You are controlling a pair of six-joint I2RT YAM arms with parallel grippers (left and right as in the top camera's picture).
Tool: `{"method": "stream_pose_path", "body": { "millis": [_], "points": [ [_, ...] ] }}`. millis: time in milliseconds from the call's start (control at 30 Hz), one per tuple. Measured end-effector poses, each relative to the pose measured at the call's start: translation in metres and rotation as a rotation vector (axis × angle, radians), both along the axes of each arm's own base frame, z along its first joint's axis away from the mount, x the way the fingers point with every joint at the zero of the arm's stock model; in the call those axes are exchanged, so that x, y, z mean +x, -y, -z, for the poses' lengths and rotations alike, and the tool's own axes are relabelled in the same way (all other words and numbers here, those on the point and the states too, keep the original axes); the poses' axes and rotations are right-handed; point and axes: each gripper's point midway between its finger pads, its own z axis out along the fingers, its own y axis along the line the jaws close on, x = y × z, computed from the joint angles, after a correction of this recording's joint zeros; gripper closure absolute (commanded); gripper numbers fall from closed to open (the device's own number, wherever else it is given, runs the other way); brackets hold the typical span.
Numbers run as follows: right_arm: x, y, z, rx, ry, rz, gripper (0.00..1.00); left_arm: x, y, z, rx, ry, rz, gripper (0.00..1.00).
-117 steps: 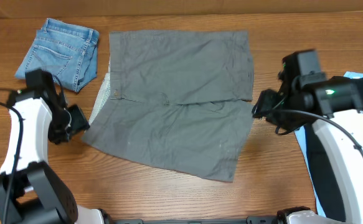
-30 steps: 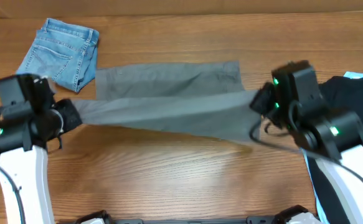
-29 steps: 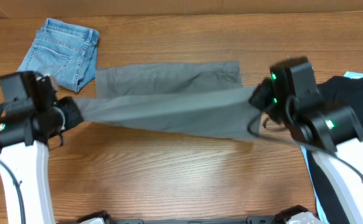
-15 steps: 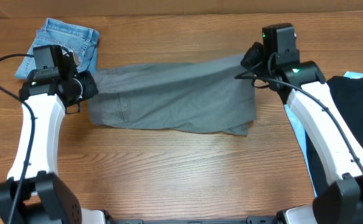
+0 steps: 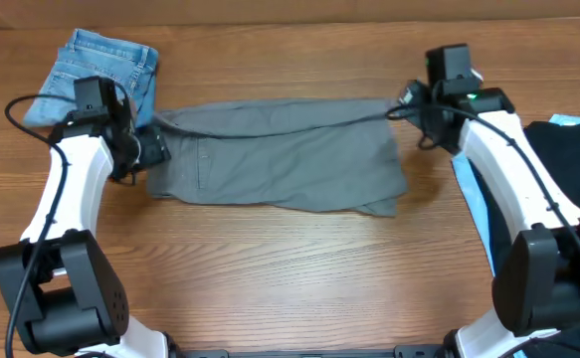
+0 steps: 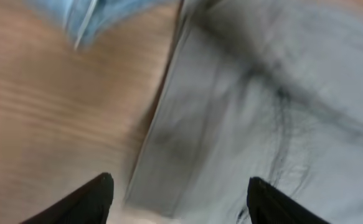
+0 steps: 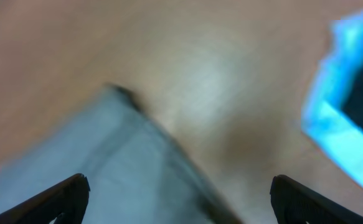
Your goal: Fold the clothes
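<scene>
Wood-grain worktop [image 5: 270, 288] lies bare along its near edge, and just beyond it the grey shorts [image 5: 280, 164] rest flat as a doubled band in the middle of the surface. Their long axis runs left to right, with a rumpled lower layer poking out at the near right corner. The left end effector [image 6: 180, 190] sits at the band's left short edge, with the cloth stretching away to its right. Its fingers are spread wide in the blurred wrist view with nothing between them. Whether they touch the fabric or ride just above it cannot be told. That arm rises from the near left corner and bends inward at the wrist. Farther back, the right end effector [image 7: 178, 196] hangs beside the far right corner of the shorts, the cloth lying to its left and nearer. Its fingers are likewise parted and empty, and its arm reaches in a long diagonal from the near right. Each end of the band has one arm close by, so a second fold, carrying one short end over the other, probably turns on regrasping those ends. Blue denim shorts [image 5: 96, 70] lie at the far left, just beside the grey band, and a black garment [image 5: 568, 169] lies at the right edge.
</scene>
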Motion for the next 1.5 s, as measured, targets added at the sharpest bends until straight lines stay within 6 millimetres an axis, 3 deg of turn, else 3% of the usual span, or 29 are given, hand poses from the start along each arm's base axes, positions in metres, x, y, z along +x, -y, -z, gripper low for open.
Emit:
{"method": "stream_pose_path", "body": {
  "millis": [100, 200, 300, 367, 433, 533, 633, 733, 833, 900, 1100, 1233, 1267, 1300, 1333, 1400, 1500],
  "points": [
    [-0.031, 0.029, 0.012, -0.002, -0.14, 0.05, 0.18, -0.022, -0.004, 0.006, -0.004, -0.092, -0.018, 0.28],
    [-0.041, 0.042, 0.021, 0.05, -0.186, 0.006, 0.26, -0.028, -0.01, 0.01, 0.024, -0.115, -0.025, 0.25],
    [-0.047, 0.031, 0.033, 0.128, -0.202, -0.108, 0.36, -0.033, -0.012, 0.02, 0.041, -0.127, -0.022, 0.27],
    [-0.054, 0.016, 0.045, 0.174, -0.212, -0.192, 0.37, -0.039, -0.011, 0.033, 0.038, -0.158, -0.02, 0.32],
    [-0.059, 0.005, 0.057, 0.203, -0.216, -0.241, 0.37, -0.045, -0.01, 0.045, 0.028, -0.193, -0.015, 0.42],
    [-0.064, -0.007, 0.076, 0.225, -0.199, -0.293, 0.38, -0.051, -0.003, 0.064, -0.006, -0.243, 0.008, 0.81],
    [-0.07, -0.012, 0.094, 0.236, -0.187, -0.32, 0.39, -0.053, 0.003, 0.073, -0.039, -0.265, 0.031, 0.96],
    [-0.074, -0.014, 0.108, 0.244, -0.171, -0.326, 0.45, -0.054, 0.005, 0.074, -0.047, -0.265, 0.051, 0.96],
    [-0.072, -0.019, 0.114, 0.257, -0.131, -0.348, 0.72, -0.056, 0.007, 0.073, -0.057, -0.277, 0.055, 0.96],
    [-0.072, -0.024, 0.115, 0.283, -0.111, -0.363, 0.82, -0.058, 0.008, 0.07, -0.062, -0.286, 0.059, 0.96],
    [-0.092, -0.057, 0.11, 0.462, -0.131, -0.475, 0.96, -0.053, 0.007, 0.059, -0.06, -0.287, 0.083, 0.96],
    [-0.105, -0.068, 0.104, 0.526, -0.151, -0.534, 0.93, -0.051, 0.006, 0.056, -0.057, -0.28, 0.088, 0.95],
    [-0.107, -0.07, 0.1, 0.534, -0.148, -0.546, 0.81, -0.051, 0.006, 0.057, -0.057, -0.281, 0.089, 0.95],
    [-0.108, -0.072, 0.095, 0.54, -0.139, -0.56, 0.51, -0.051, 0.006, 0.057, -0.057, -0.28, 0.089, 0.94],
    [-0.108, -0.073, 0.091, 0.542, -0.129, -0.569, 0.37, -0.051, 0.006, 0.056, -0.057, -0.28, 0.089, 0.93],
    [-0.109, -0.073, 0.082, 0.534, -0.112, -0.582, 0.3, -0.051, 0.006, 0.056, -0.057, -0.28, 0.089, 0.92],
    [-0.116, -0.068, 0.077, 0.507, -0.131, -0.56, 0.3, -0.052, 0.007, 0.056, -0.057, -0.284, 0.089, 0.92]
  ]
}}
